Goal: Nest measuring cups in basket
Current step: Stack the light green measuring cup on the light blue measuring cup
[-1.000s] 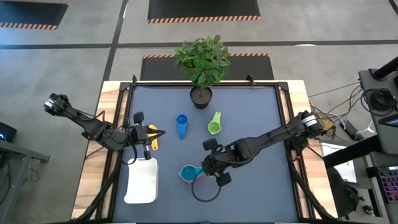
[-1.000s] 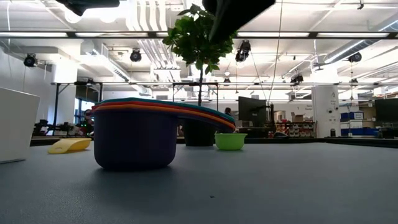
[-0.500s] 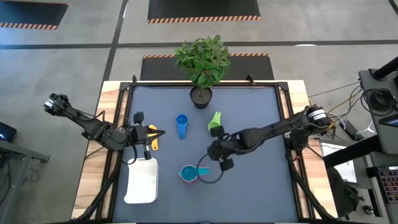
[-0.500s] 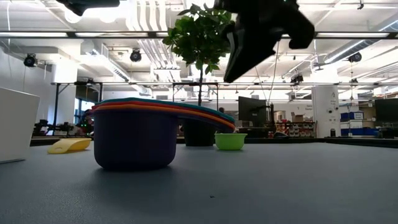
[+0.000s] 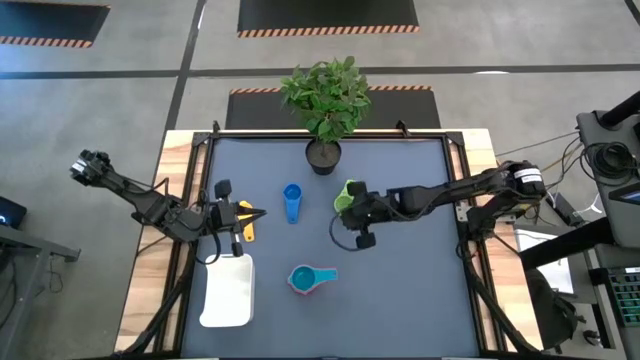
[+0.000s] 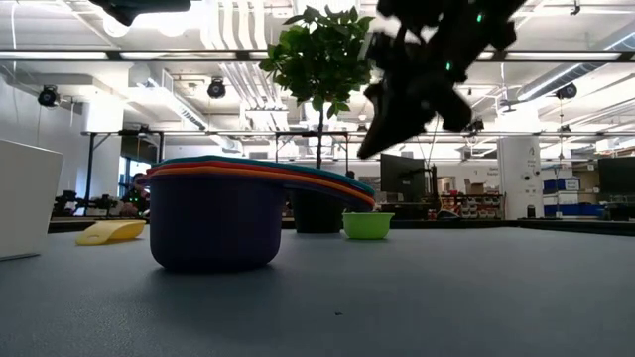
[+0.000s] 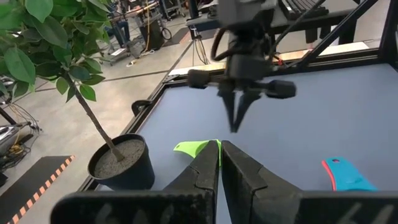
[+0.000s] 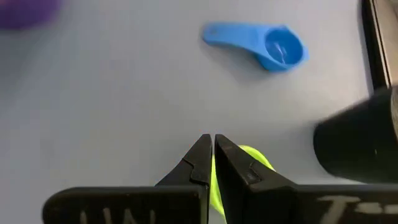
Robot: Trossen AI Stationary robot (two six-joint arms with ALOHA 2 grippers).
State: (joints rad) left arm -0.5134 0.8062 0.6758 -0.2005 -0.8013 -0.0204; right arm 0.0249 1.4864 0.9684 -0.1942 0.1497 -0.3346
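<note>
Table (image 5: 400, 290) with a dark grey mat is seen from above, a potted plant (image 5: 325, 100) at its far edge. The right gripper (image 5: 342, 211) is held over the middle of the mat, fingers pressed together and empty; the green measuring cup (image 5: 347, 196) beside it is partly covered by the arm, and in the right wrist view only a sliver of it (image 8: 258, 160) shows past the closed fingers. The blue measuring cup (image 5: 292, 203) lies apart, handle toward the front. A nested stack of measuring cups (image 5: 308, 279) sits nearer the front, teal uppermost; from table height its purple base (image 6: 213, 230) and orange band are made out, but the separate cups cannot be counted. The left gripper (image 5: 256, 213) is held by the yellow measuring cup (image 5: 247, 225), which is partly hidden beneath it; its fingers are closed, empty. The white basket (image 5: 228, 292) lies at the front left, holding nothing.
</note>
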